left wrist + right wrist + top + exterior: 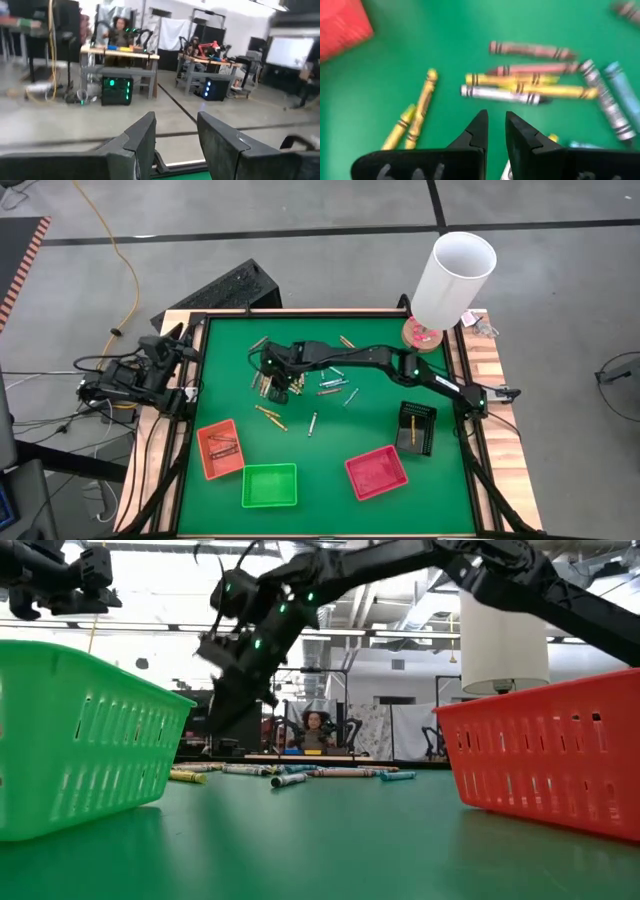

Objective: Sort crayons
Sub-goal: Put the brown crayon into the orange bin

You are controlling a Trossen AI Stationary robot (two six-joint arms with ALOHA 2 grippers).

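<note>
We see the crayons [300, 385] scattered loose on the green table [330, 490], most of them in a cluster toward its far half, a little left of the middle, with a few gold ones [270, 416] lying apart nearer the orange tray [219, 448]. In the right wrist view, a silvery grey crayon [500, 95], two yellow ones [540, 85] and two reddish-brown ones [532, 50] lie side by side, touching or nearly so.

The right gripper [495, 131] hangs over that cluster with its fingers parted by a narrow gap and nothing between them. The left gripper [175, 140] waits at the table's left edge, raised, its fingers apart and empty.

Along the near edge stand the orange tray with a few crayons in it, the green tray [269, 485] and the red tray [377, 472]; the black tray [416, 427] sits by the right edge. A white cylinder [452, 278] stands at the far right corner.
</note>
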